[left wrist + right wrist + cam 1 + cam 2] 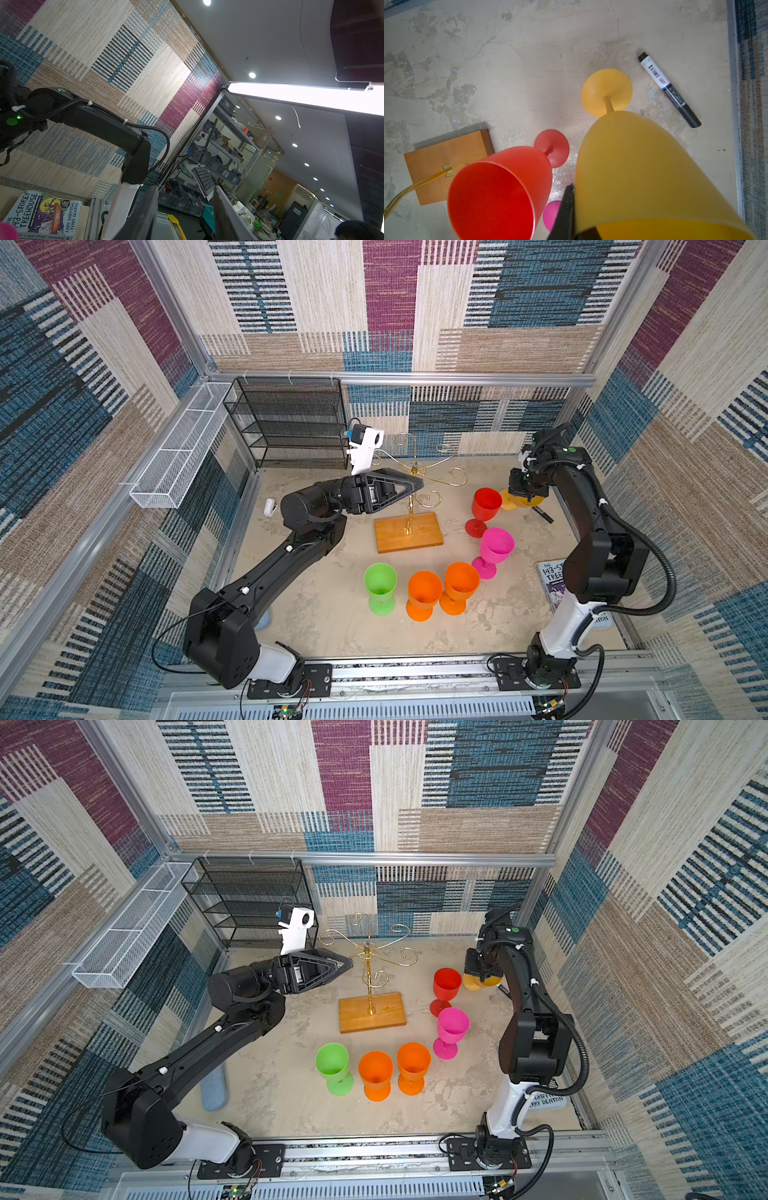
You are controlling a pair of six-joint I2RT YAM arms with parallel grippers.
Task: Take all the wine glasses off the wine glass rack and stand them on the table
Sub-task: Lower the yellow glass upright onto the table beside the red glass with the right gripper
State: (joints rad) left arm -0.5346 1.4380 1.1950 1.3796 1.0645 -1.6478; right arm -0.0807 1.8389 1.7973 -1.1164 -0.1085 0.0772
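The gold wire wine glass rack (pixel 409 533) (pixel 372 1011) stands mid-table on its wooden base, with nothing hanging from its scroll arms. A yellow wine glass (pixel 643 166) (pixel 528 501) is held in the air at the back right, its foot clear of the table beside a red glass (pixel 492 197). My right gripper (pixel 577 218) (pixel 524 491) is shut on the yellow glass's rim, one finger (pixel 566 207) outside the bowl. My left gripper (pixel 185 188) (pixel 417 483) hovers level beside the top of the rack's pole, open, with nothing between its fingers.
Red (pixel 485 504), pink (pixel 496 545), two orange (pixel 424 591) (pixel 461 583) and green (pixel 380 583) glasses stand in front of and right of the rack. A black marker (pixel 669 89) lies by the right wall, near a book (pixel 552 576). A black mesh shelf (pixel 291 423) and a white wire basket (pixel 183 448) are at the back left.
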